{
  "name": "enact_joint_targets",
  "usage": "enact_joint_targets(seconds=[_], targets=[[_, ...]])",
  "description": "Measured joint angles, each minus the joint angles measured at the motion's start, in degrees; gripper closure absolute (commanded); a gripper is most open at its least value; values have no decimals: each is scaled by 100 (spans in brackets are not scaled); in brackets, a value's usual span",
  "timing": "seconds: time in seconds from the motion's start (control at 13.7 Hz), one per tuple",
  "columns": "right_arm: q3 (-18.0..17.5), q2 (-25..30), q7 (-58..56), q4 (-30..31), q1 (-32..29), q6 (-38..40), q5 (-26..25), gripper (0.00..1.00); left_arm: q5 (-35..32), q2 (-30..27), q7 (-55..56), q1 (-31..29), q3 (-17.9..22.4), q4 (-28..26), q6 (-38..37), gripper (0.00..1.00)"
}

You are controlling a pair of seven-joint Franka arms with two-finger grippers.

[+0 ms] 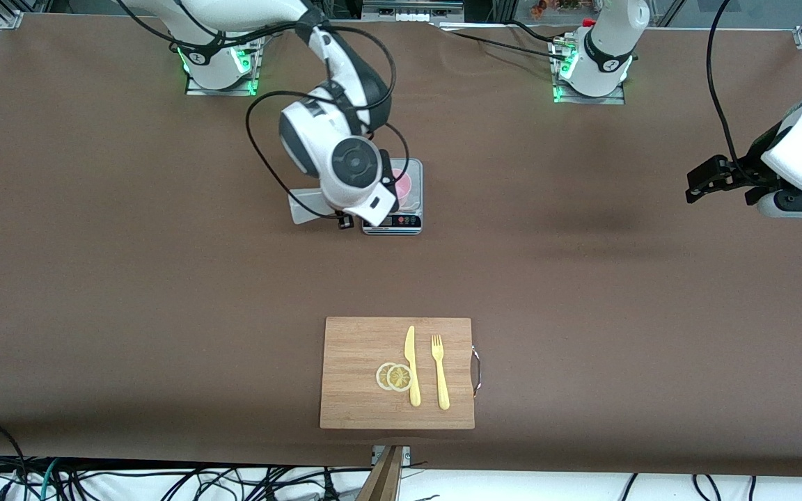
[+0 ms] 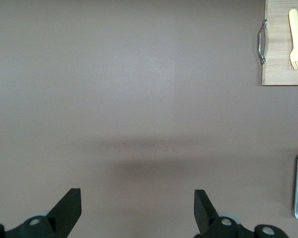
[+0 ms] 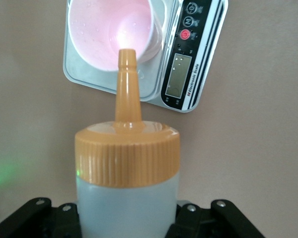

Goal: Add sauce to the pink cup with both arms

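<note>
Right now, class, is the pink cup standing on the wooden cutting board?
No: the pink cup stands on the scale, while the cutting board holds only a knife, fork and lemon slices.

You have a whitish, translucent sauce bottle (image 3: 125, 201) with an orange ribbed cap and nozzle, a pale pink cup (image 3: 111, 30) on a silver scale (image 3: 154, 74) with a black panel and one red button, a dark brown table (image 1: 582, 278), a light wooden board (image 1: 359, 390) with faint grain, a pale yellow knife (image 1: 411, 365) and fork (image 1: 439, 372), yellow-rimmed lemon slices (image 1: 394, 376), and black grippers on white arms
</note>
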State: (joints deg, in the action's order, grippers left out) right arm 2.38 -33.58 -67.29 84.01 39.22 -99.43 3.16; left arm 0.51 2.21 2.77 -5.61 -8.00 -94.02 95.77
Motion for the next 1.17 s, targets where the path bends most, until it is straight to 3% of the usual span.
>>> enact_joint_targets(seconds=[0.51, 1.17], targets=[[59, 199, -1657, -37, -1451, -78, 2035, 100, 0, 1, 0, 0, 0, 0, 0, 0], [68, 1, -4824, 172, -3526, 416, 4632, 100, 0, 4, 0, -1, 0, 0, 0, 0]])
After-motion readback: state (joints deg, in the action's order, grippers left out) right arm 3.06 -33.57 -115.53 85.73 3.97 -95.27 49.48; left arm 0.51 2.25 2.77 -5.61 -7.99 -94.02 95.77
